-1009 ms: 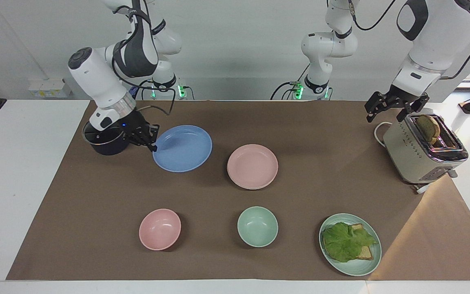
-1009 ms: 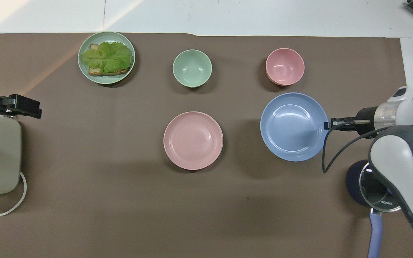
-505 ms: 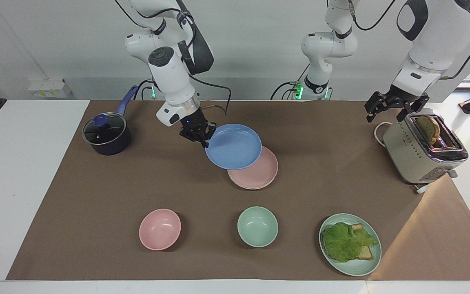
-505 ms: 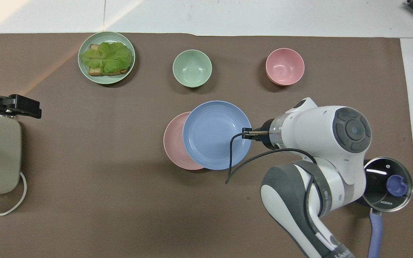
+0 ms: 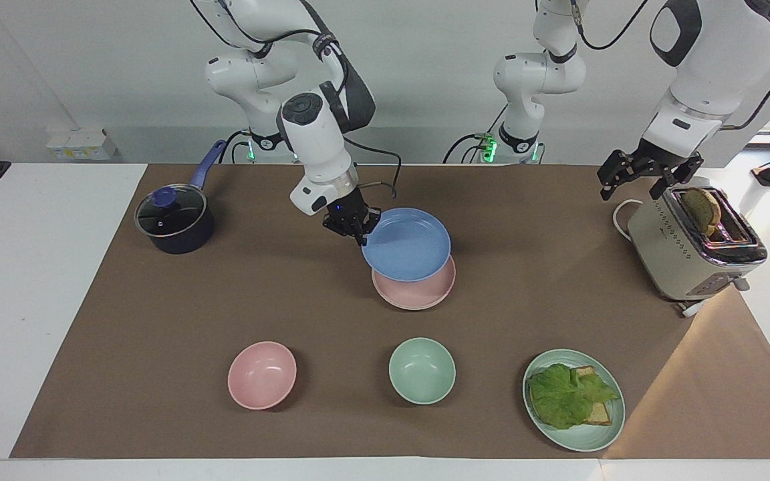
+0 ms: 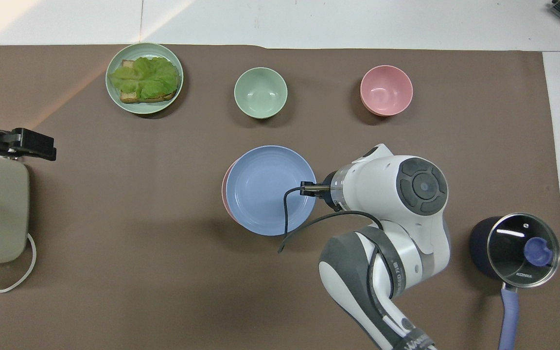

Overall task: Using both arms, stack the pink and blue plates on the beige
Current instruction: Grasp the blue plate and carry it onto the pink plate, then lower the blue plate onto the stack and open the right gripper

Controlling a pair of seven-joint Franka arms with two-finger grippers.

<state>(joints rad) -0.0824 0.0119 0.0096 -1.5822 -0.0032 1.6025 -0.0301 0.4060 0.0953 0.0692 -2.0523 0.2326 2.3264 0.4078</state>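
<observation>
Plates stacking at mid-tabletop, as I see it from my station.
My right pincer (image 5: 360, 237) is clamped on the rim of the blue plate (image 5: 406, 244), holding it in the air over the pink plate (image 5: 418, 290), which lies at the tabletop's middle; only a pale edge of the pink shows under the blue. My left pincer (image 5: 646, 179) waits, fingers spread wide and holding nothing, over the toaster (image 5: 686, 250) at the left arm's end of the tabletop.
</observation>
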